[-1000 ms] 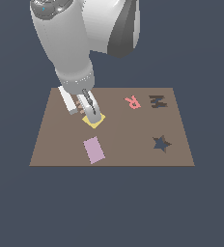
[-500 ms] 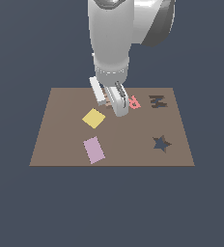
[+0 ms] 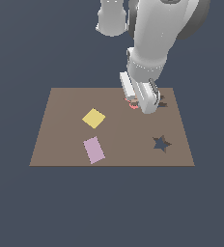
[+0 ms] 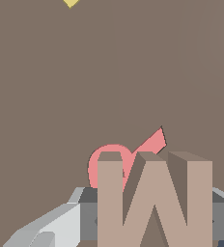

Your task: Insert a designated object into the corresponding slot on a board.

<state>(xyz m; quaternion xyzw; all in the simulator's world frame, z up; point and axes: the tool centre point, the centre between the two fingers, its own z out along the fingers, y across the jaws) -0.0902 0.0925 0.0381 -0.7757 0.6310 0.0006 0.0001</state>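
My gripper is shut on the tan M-shaped block, which fills the space between the grey fingers in the wrist view. In the exterior view the fingers hide part of the block. The gripper hangs just above the brown board, over the pink letter R, which also shows behind the block in the wrist view. The dark M-shaped slot lies just to the exterior view's right of the gripper and is partly hidden by it.
A dark star-shaped cutout lies nearer the board's front right. A yellow square and a pale purple rectangle lie on the board's left half. The yellow square's corner shows in the wrist view.
The arm has moved toward the exterior view's right, from above the yellow square to above the pink R beside the M-shaped slot.
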